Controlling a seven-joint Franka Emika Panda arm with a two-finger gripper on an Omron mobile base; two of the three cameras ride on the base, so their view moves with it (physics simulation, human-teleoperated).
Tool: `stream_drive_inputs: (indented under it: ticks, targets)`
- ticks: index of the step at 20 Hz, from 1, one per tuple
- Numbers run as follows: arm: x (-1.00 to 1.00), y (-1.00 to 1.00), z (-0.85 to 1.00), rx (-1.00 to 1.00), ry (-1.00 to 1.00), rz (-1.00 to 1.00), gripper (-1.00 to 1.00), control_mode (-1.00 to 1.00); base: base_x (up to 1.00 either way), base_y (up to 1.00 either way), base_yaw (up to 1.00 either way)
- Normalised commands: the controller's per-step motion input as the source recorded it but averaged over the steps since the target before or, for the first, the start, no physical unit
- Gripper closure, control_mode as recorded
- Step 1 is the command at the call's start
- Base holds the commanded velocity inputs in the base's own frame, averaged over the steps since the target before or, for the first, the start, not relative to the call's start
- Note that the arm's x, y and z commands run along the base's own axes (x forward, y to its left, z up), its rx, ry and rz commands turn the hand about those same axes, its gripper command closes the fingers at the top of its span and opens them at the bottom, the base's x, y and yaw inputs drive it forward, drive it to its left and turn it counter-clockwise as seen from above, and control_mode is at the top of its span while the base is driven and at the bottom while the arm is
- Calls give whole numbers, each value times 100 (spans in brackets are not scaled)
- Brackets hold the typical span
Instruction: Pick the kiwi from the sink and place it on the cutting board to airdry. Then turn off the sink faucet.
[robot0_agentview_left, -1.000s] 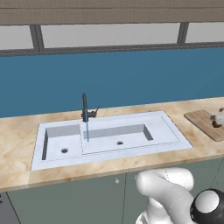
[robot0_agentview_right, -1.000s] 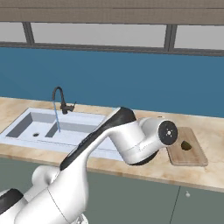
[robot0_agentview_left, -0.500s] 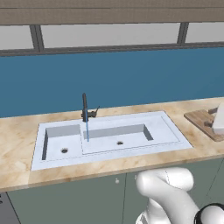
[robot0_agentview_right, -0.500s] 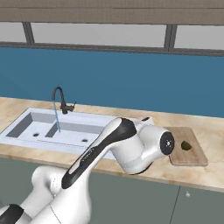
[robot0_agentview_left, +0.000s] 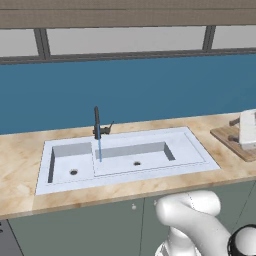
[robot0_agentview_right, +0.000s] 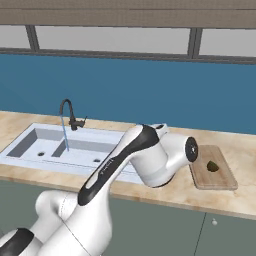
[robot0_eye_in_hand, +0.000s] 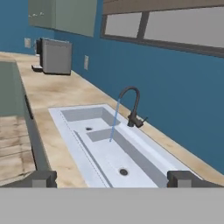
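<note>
You've got kiwi lying on cutting board at worktop's right, pincer spread wide w/ nothing held, sink faucet running into sink

Open counter and basins; faucet the one upright obstacle

The sink lies open from above, both basins bare, parted by a low wall. The faucet stands at the back rim over that wall, its stream falling into the long basin; its lever juts sideways, free on all sides. The counter between sink and board is clear. The kiwi sits on the board. A grey appliance stands well beyond the sink.
</note>
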Motion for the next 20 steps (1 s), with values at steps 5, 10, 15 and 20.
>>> stream_drive_inputs:
  ticks: [5,10,15,20]
  targets:
    - [1,46,5,0,0,-4,-100,-100,0,0,0]
    - [2,51,0,0,0,-13,-100,-100,0,0,0]
    - [0,55,0,0,0,-22,-100,-100,0,0,0]
    - [0,28,-1,7,14,-10,-100,-100,0,0,0]
